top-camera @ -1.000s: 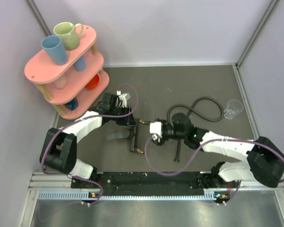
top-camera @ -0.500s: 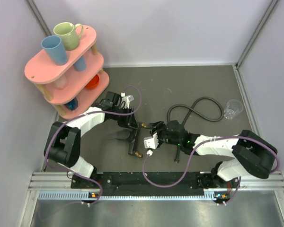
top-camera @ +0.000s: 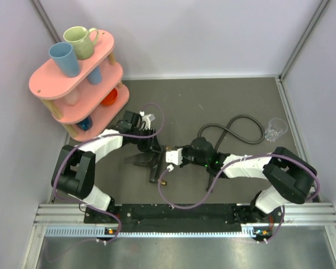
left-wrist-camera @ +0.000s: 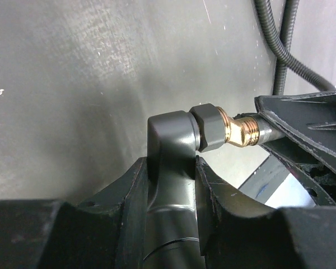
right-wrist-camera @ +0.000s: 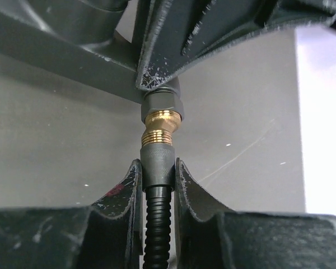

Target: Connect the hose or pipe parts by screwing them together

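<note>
Contact between the two parts falls in the near half of the desk (top-camera: pixel 213 95), where the left arm (top-camera: pixel 103 143) and the right arm (top-camera: pixel 246 163) reach toward each other.

The left jaws are closed on the forked fitting (left-wrist-camera: pixel 171 151), pinching its dark grey body from both sides just below the bend. Beyond those jaws, the fitting's branch turns off to the right of the wrist view and ends in a grey nut and a brass threaded end (left-wrist-camera: pixel 242 130).

The right jaws are closed on the hose (right-wrist-camera: pixel 158 224). They clamp the smooth dark collar at its tip, and the ribbed length runs back between the fingers toward the camera. Just ahead of these jaws the collar meets the brass threaded end in a straight line, with brass rings showing between collar and nut.

Whether the fitting rests on the desk or is lifted cannot be told.

From above, the free length of the hose loops away behind the right arm toward a clear plastic cup (top-camera: pixel 275 130) near the right wall. A pink rack (top-camera: pixel 73 84) holding cups stands at the far left corner.
</note>
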You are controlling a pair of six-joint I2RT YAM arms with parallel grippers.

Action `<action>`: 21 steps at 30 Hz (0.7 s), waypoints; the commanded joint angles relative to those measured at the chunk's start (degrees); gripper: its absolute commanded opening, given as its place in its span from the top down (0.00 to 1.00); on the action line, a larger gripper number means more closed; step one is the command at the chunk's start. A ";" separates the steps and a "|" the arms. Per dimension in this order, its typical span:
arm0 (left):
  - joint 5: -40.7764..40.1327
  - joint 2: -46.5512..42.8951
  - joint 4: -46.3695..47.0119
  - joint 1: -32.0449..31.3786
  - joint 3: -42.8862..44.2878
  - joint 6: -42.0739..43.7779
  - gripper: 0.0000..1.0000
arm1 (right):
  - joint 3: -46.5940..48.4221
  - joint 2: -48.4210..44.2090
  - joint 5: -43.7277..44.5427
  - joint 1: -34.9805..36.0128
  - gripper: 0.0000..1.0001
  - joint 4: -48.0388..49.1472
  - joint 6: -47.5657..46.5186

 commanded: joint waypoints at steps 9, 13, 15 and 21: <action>3.92 -6.42 17.34 -7.94 -8.04 -9.38 1.00 | 10.01 3.34 -11.82 -7.92 1.00 7.81 36.68; 1.02 -7.73 19.10 -8.55 -9.53 -8.85 1.00 | 10.72 4.66 -18.84 -10.20 1.00 7.71 42.40; 0.93 -8.52 22.50 -8.55 -11.03 -9.03 1.00 | 10.98 5.45 -21.66 -11.60 1.00 7.46 45.12; -1.52 -12.48 27.36 -9.08 -14.72 -8.24 1.00 | 11.07 7.73 -28.95 -13.98 1.00 8.42 52.68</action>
